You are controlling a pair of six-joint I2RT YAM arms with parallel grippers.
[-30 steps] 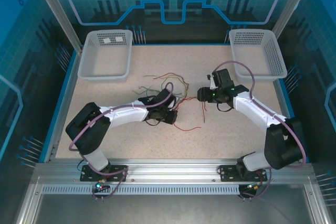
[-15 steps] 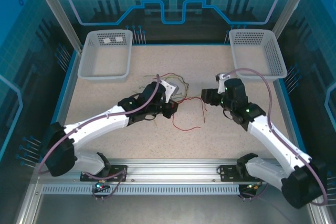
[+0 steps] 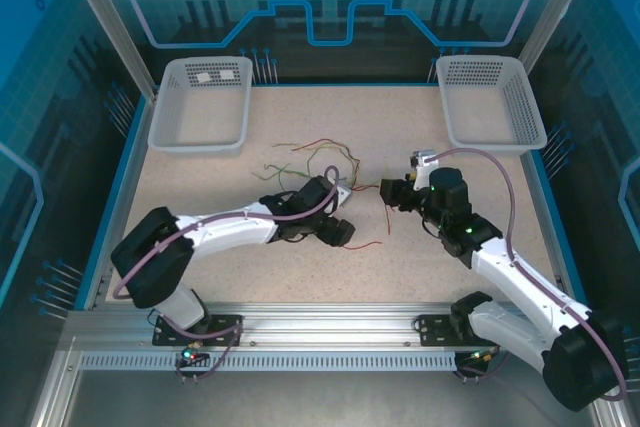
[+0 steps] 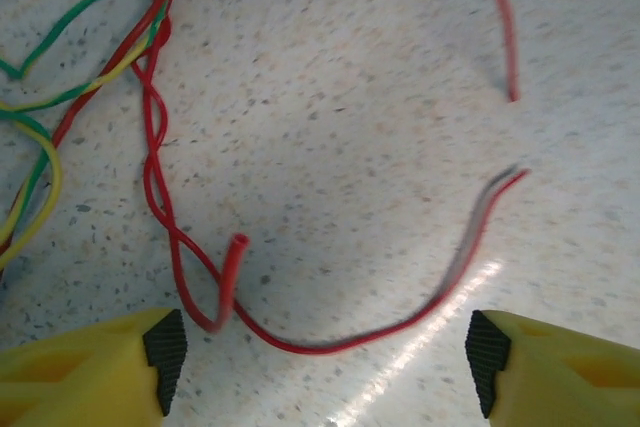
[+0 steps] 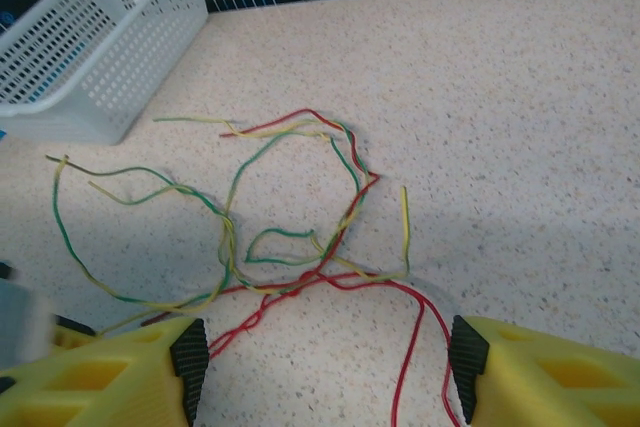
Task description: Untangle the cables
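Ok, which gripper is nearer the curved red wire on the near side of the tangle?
Left. The left gripper hangs right over the red wire, jaws open either side. The right gripper sits farther back and to its right, facing the tangle.

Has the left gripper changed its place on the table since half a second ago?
Yes. In the top view the left gripper has drawn away from the left basket, toward the near side and slightly to the right.

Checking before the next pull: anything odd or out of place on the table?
Nothing spilled or damaged. The cables lie in one tangle mid-table, red and yellow-green interlaced. Left basket and right basket sit upright at the far corners.
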